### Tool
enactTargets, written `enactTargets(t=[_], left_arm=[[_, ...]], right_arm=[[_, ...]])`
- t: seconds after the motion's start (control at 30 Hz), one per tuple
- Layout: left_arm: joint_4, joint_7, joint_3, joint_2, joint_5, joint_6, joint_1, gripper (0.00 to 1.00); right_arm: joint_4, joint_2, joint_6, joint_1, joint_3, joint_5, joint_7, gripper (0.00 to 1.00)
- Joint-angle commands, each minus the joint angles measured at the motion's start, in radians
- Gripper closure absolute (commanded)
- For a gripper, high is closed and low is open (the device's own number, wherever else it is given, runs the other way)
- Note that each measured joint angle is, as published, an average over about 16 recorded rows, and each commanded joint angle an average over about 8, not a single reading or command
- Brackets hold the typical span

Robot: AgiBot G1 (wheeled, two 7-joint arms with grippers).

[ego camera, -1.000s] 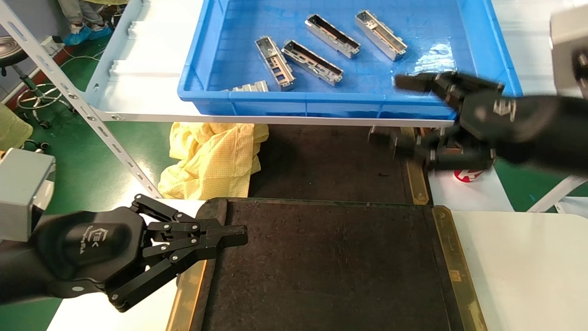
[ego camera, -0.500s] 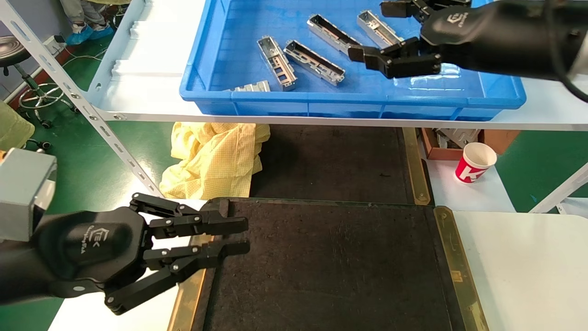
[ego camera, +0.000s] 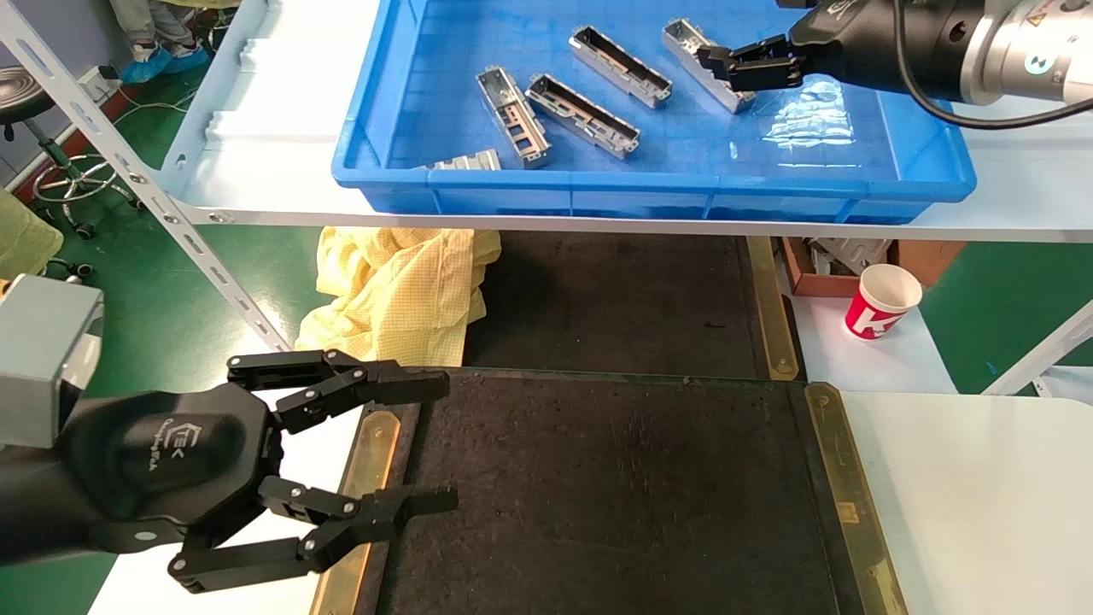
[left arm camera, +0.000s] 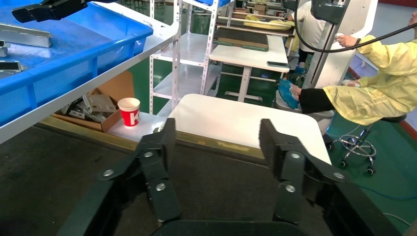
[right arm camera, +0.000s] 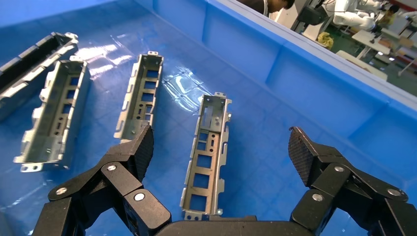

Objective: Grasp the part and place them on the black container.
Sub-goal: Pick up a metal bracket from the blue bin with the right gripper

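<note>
You've got the big flat black container (ego camera: 615, 495), rough matte surface w/ brass-coloured strips down both side edges, lying low in front on the white table (ego camera: 982, 504). Nothing rests on its dark surface. Above and behind it, on a white shelf (ego camera: 256, 128), sits the deep blue plastic bin (ego camera: 649, 184), holding the slim silvery-grey metal channel parts.

Your left gripper (ego camera: 431, 442) hovers over the container's left edge, by the left brass strip; jaws spread wide, holding nothing. The left wrist view confirms it: both fingers apart w/ bare black surface between them.

Your right gripper (right arm camera: 220, 155) is up inside the bin's right-rear area, jaws spread wide. In the right wrist view it straddles one part (right arm camera: 206, 155), which lies on the bin floor, open side up, running lengthwise between the fingers; neither finger touches it. In the head view that is the rightmost part (ego camera: 705, 65), w/ one gripper finger just at its right end.

Other parts in the bin, all flat on the floor: one (ego camera: 621, 55) just left of the targeted one and roughly parallel, one (ego camera: 582, 115) nearer the bin centre, one (ego camera: 512, 117) just left of that, and one (ego camera: 465, 161) against the front wall, mostly hidden by the rim.

Smaller stuff: crumpled yellow cloth (ego camera: 397, 290) under the shelf at left, red-and-white paper cup (ego camera: 882, 301) under it at right.
</note>
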Motion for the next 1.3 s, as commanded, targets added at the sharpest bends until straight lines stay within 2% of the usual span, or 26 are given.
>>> enactTargets(t=[0.03, 0.13, 0.2, 0.23, 0.4, 0.43, 0.5, 1.3], left_arm=[[0.000, 0.000, 0.000, 0.000, 0.000, 0.000, 0.000, 0.00], [0.000, 0.000, 0.000, 0.000, 0.000, 0.000, 0.000, 0.00], [0.000, 0.000, 0.000, 0.000, 0.000, 0.000, 0.000, 0.00], [0.000, 0.000, 0.000, 0.000, 0.000, 0.000, 0.000, 0.00], [0.000, 0.000, 0.000, 0.000, 0.000, 0.000, 0.000, 0.00], [0.000, 0.000, 0.000, 0.000, 0.000, 0.000, 0.000, 0.00], [0.000, 0.000, 0.000, 0.000, 0.000, 0.000, 0.000, 0.00], [0.000, 0.000, 0.000, 0.000, 0.000, 0.000, 0.000, 0.00]], right_arm=[[-0.024, -0.013, 0.019, 0.008, -0.004, -0.008, -0.015, 0.00], [-0.046, -0.025, 0.032, 0.007, -0.008, -0.014, -0.033, 0.01], [-0.060, -0.032, 0.047, 0.005, -0.010, -0.016, -0.043, 0.11], [-0.067, -0.035, 0.057, 0.004, -0.010, -0.017, -0.048, 0.20], [-0.093, -0.049, 0.102, -0.004, -0.008, -0.016, -0.064, 0.81], [-0.097, -0.050, 0.109, -0.005, -0.007, -0.014, -0.066, 0.90], [-0.103, -0.051, 0.121, -0.007, -0.003, -0.008, -0.069, 1.00], [-0.126, -0.069, 0.147, -0.040, 0.045, 0.060, -0.071, 1.00]])
